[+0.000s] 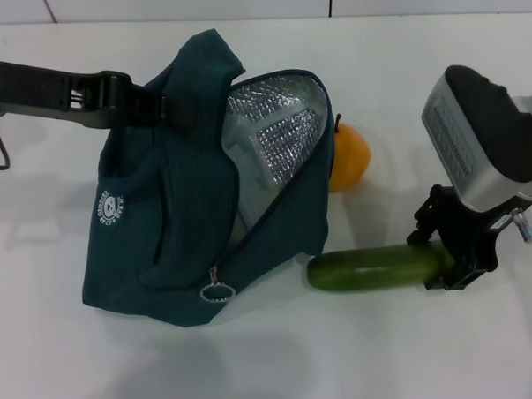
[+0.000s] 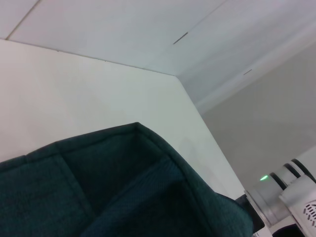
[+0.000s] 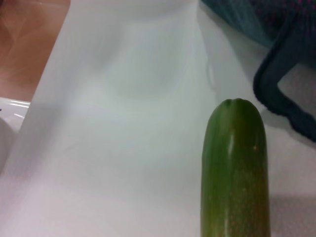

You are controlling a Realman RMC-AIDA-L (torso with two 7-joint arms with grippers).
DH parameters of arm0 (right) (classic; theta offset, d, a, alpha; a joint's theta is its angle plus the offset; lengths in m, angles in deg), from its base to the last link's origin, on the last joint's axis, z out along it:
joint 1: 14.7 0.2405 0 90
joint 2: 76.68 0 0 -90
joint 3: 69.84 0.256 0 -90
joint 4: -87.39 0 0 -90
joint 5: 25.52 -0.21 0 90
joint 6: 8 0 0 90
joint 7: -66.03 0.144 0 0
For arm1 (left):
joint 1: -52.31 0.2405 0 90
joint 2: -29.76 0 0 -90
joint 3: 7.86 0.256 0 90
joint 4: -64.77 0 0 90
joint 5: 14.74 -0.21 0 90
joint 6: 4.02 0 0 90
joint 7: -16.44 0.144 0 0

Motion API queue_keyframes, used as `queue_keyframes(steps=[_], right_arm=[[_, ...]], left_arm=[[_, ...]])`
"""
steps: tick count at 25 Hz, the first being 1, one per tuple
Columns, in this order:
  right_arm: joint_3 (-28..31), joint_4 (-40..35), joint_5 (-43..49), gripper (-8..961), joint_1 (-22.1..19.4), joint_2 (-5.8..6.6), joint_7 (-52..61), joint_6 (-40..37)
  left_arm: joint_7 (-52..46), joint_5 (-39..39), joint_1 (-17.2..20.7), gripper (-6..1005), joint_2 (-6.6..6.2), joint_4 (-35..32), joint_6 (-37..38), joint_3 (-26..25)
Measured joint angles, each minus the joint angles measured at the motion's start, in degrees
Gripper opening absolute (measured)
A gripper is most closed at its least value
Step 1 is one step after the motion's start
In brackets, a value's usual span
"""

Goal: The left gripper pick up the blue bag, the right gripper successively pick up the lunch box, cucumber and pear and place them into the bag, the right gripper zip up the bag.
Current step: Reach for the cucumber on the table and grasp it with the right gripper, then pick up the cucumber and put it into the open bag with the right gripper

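Observation:
The blue bag (image 1: 179, 230) leans on the white table, its mouth open and its silver lining (image 1: 276, 128) showing. Its ring zip pull (image 1: 217, 293) hangs at the front. My left gripper (image 1: 160, 107) is shut on the bag's top edge; the left wrist view shows its fabric (image 2: 123, 197). The cucumber (image 1: 371, 268) lies just right of the bag. My right gripper (image 1: 443, 261) is closing around its right end; the right wrist view shows it close up (image 3: 236, 173). The pear (image 1: 350, 156) sits behind the bag's right edge. The lunch box is hidden.
A loop handle of the bag (image 3: 276, 94) lies on the table beyond the cucumber's tip. The table's edge (image 3: 44, 98) drops to a brown floor. My right arm (image 2: 281, 197) shows past the bag in the left wrist view.

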Motion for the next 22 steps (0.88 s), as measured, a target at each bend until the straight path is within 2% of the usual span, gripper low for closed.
queue_keyframes(steps=[5, 13, 15, 17, 22], right_arm=[[0.41, -5.18, -0.55, 570, -2.18, 0.04, 0.10, -1.71], [1.96, -13.38, -10.15, 560, -3.55, 0.07, 2.76, -15.74], [2.44, -13.92, -11.13, 560, -3.76, 0.14, 3.06, -16.57], [4.36, -14.82, -12.58, 560, -4.09, 0.24, 3.40, -18.31], [13.68, -15.98, -15.15, 560, -3.27, 0.42, 5.16, -23.82]], left_arm=[[0.09, -0.03, 0.38, 40, -0.22, 0.00, 0.02, -0.21], [0.06, -0.03, 0.48, 40, -0.39, -0.08, 0.10, -0.36], [0.05, -0.03, 0.45, 40, -0.40, -0.09, 0.10, -0.36], [0.04, -0.03, 0.30, 40, -0.40, -0.09, 0.10, -0.36], [0.13, -0.06, 0.07, 39, -0.37, -0.09, 0.10, -0.16]])
